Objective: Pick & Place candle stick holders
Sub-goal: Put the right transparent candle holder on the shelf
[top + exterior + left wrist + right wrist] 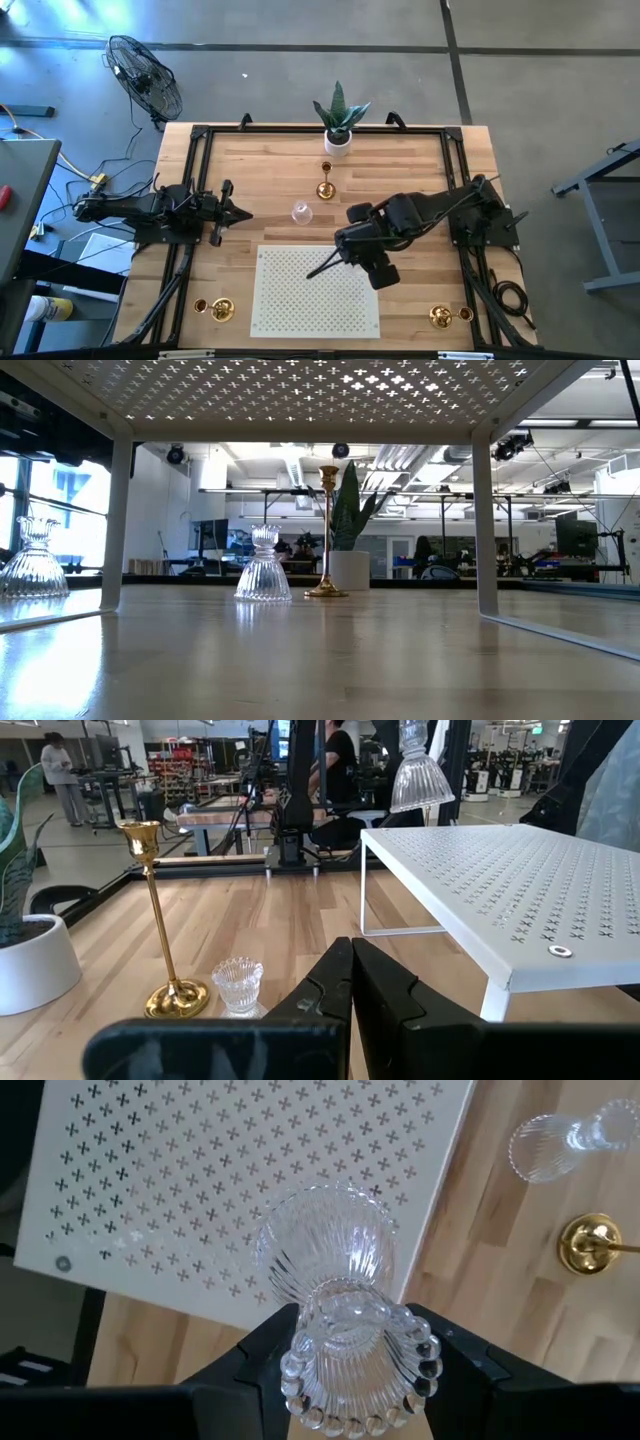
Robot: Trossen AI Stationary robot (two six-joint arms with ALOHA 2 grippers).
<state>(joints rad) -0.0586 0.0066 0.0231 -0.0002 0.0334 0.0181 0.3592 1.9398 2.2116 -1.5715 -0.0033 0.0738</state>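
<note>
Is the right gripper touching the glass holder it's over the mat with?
Touching: right wrist view shows the right gripper clamping the glass holder.

white perforated mat [315,290], potted plant [338,120], floor fan [145,75]

Perforated mat [316,291] top clear; tall gold holder [325,186], glass holder [301,212], plant pot [338,143] crowd tabletop [420,170] far-edge middle.

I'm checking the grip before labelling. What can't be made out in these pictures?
Left wrist view: held glass holder, its upper part cut off by the edge.
High view: that holder, hidden beneath the right arm and tool.
Low view: the grip itself, blocked by the white perforated shelf overhead.
</note>
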